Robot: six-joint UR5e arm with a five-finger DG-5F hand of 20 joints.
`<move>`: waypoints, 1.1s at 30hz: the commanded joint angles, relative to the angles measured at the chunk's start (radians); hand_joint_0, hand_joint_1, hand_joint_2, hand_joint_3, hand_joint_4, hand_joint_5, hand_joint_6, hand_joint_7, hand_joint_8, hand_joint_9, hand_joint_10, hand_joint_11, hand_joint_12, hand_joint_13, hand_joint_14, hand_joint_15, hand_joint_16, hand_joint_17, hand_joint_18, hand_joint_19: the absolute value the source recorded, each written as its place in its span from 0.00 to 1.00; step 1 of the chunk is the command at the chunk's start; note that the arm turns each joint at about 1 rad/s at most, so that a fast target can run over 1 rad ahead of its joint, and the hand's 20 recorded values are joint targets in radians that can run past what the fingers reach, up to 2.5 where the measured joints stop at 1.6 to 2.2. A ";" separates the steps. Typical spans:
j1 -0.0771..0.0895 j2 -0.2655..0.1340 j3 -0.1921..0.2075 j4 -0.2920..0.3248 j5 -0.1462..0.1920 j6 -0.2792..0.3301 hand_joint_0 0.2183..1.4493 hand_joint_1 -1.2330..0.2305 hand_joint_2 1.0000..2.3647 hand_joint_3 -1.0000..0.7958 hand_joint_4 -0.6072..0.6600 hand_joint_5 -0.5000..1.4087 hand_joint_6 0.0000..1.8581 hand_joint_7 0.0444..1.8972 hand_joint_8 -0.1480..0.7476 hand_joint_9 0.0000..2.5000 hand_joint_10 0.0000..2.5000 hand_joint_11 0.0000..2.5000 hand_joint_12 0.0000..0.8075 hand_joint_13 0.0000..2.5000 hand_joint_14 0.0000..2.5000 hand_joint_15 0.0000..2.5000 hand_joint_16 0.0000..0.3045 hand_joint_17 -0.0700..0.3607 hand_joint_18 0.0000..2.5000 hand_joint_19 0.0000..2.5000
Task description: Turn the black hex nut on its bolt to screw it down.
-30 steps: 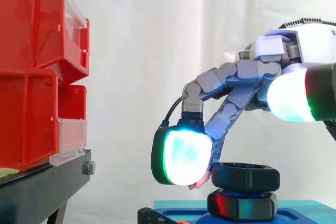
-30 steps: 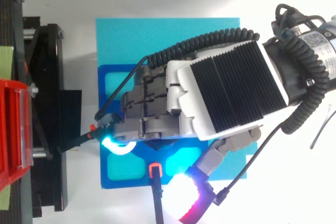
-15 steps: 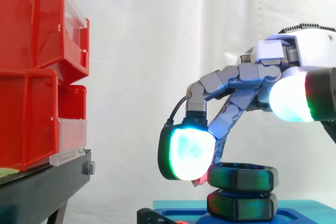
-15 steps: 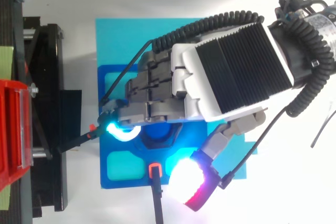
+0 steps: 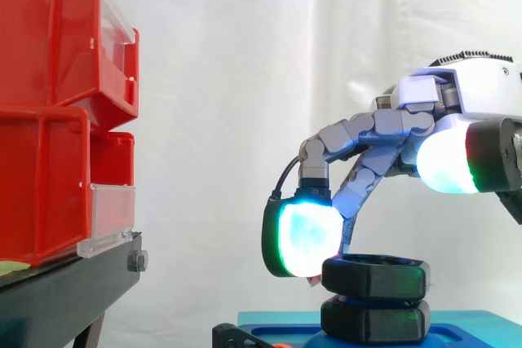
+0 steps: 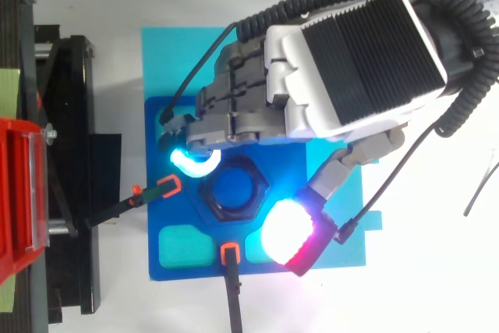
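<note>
The black hex nut sits on its blue bolt in a dark blue fixture plate. From the side, the nut rests on top of a second black hex piece. My hand hovers over the far right of the nut with loosely bent fingers. One cyan-glowing fingertip hangs beside the nut's left edge. The thumb pad is off to the nut's near right and, in the side view, well above it. Nothing is held.
The fixture plate lies on a cyan mat. Two orange-tipped black clamps point at the nut from the left and the near side. Stacked red bins on a black stand stand to the left.
My hand has drawn back from over the nut, shifting right in the side view, so the nut now lies uncovered from above. The thumb pad has swung closer to the nut's side.
</note>
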 commanded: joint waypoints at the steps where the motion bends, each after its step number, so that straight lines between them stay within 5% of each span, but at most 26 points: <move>1: -0.010 -0.001 -0.001 0.000 -0.015 -0.001 0.22 0.64 0.00 0.28 0.74 0.19 0.27 0.59 0.58 0.32 0.01 0.22 0.49 0.34 0.00 0.11 0.18 0.45 0.37 0.15; 9: -0.033 -0.001 0.002 0.005 -0.046 0.000 0.22 0.64 0.00 0.28 0.74 0.19 0.27 0.59 0.58 0.32 0.00 0.23 0.49 0.34 0.00 0.11 0.18 0.45 0.37 0.15; 17: -0.033 -0.001 0.039 0.006 -0.050 0.007 0.22 0.64 0.00 0.28 0.74 0.19 0.27 0.59 0.58 0.32 0.00 0.23 0.49 0.34 0.00 0.11 0.18 0.45 0.37 0.15; 33: 0.047 -0.001 0.039 0.057 0.005 0.036 0.22 0.63 0.00 0.28 0.75 0.19 0.27 0.59 0.58 0.32 0.01 0.22 0.50 0.34 0.00 0.11 0.18 0.45 0.36 0.15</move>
